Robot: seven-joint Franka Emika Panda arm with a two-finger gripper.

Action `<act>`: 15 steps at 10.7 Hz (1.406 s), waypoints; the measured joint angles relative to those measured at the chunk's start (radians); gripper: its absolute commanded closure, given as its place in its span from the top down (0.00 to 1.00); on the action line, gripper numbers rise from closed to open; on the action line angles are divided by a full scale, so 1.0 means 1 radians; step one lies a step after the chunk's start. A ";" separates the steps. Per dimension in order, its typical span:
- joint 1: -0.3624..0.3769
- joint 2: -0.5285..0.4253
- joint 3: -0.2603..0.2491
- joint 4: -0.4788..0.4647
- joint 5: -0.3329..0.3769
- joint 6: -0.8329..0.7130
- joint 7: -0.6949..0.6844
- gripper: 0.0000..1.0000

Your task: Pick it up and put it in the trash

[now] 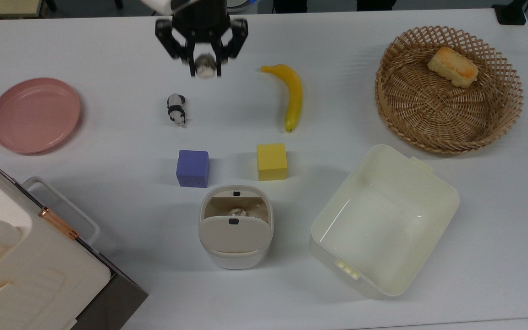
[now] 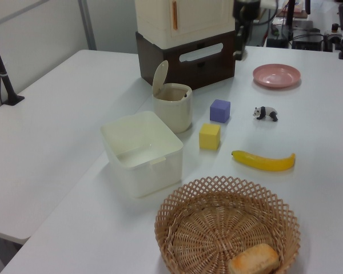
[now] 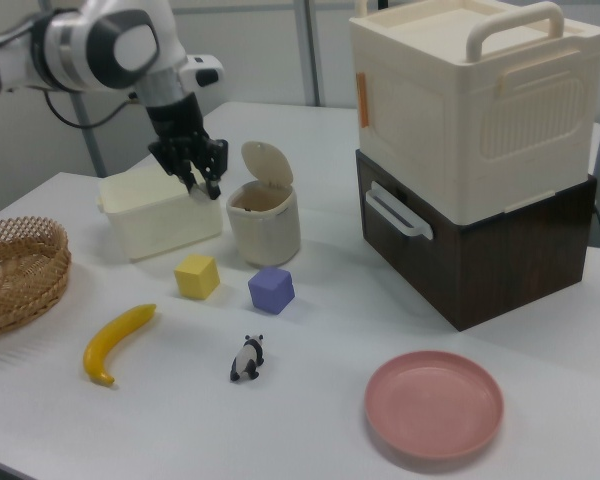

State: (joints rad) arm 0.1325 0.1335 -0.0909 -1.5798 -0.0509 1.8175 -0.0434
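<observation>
the claw (image 1: 206,69) is pinched on the wad (image 1: 206,67), carried in the air. the bin (image 1: 235,228), flap up, sits past the panda (image 1: 176,109) and purple cube (image 1: 193,168) from it in the top view. likely risk: the light wad slips from the grip in transit, or is let go early and bounces off the flap. all stands on a white table (image 1: 108,46), in a room with a stacked cream box (image 3: 475,100).

The gripper (image 3: 206,186) hangs above the table (image 3: 310,420) — just to the right view's left of the trash (image 3: 264,222), whose flap lid (image 3: 267,164) stands raised — far from the tub (image 3: 160,211).
</observation>
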 measured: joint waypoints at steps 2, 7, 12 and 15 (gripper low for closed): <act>0.000 0.074 0.000 0.015 0.006 0.121 0.000 0.43; 0.004 0.206 0.012 0.032 0.047 0.472 0.046 0.43; 0.043 0.311 0.016 0.034 0.045 0.787 0.072 0.44; 0.038 0.299 0.014 0.043 0.045 0.750 0.073 0.60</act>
State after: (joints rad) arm 0.1709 0.4327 -0.0772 -1.5364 -0.0061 2.5670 0.0291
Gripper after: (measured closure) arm 0.529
